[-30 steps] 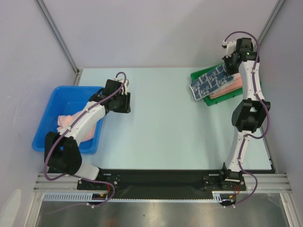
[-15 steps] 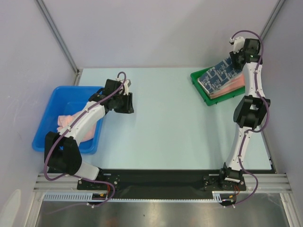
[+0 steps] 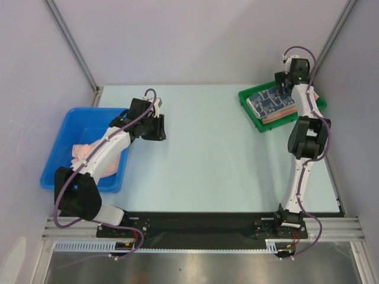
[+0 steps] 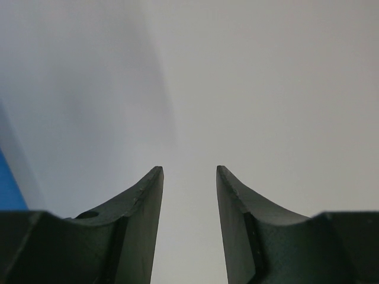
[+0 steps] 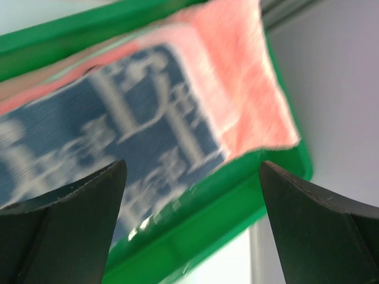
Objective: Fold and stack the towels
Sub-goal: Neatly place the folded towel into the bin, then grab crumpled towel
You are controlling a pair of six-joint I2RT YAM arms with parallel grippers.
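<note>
A folded dark blue white-patterned towel [image 3: 270, 100] [image 5: 106, 124] lies on top of salmon-pink towels [image 3: 282, 115] [image 5: 243, 89] stacked in the green tray [image 3: 253, 121] [image 5: 195, 236] at the back right. My right gripper [image 3: 286, 81] [image 5: 192, 171] hangs just above the tray's far side, jaws wide open, nothing between them. More crumpled salmon-pink towels [image 3: 83, 152] lie in the blue bin [image 3: 59, 171] on the left. My left gripper [image 3: 160, 127] [image 4: 189, 171] hovers over bare table beside the bin, open and empty.
Grey walls enclose the table on three sides, with metal posts [image 3: 71, 44] at the back corners. The right arm's elbow [image 3: 308, 142] stands near the right wall. The black rail [image 3: 195, 228] with both arm bases runs along the near edge.
My right gripper carried the blue patterned towel over the tray, opened wide and let it go; the towel now lies flat on the pink stack. The left arm has barely moved.
</note>
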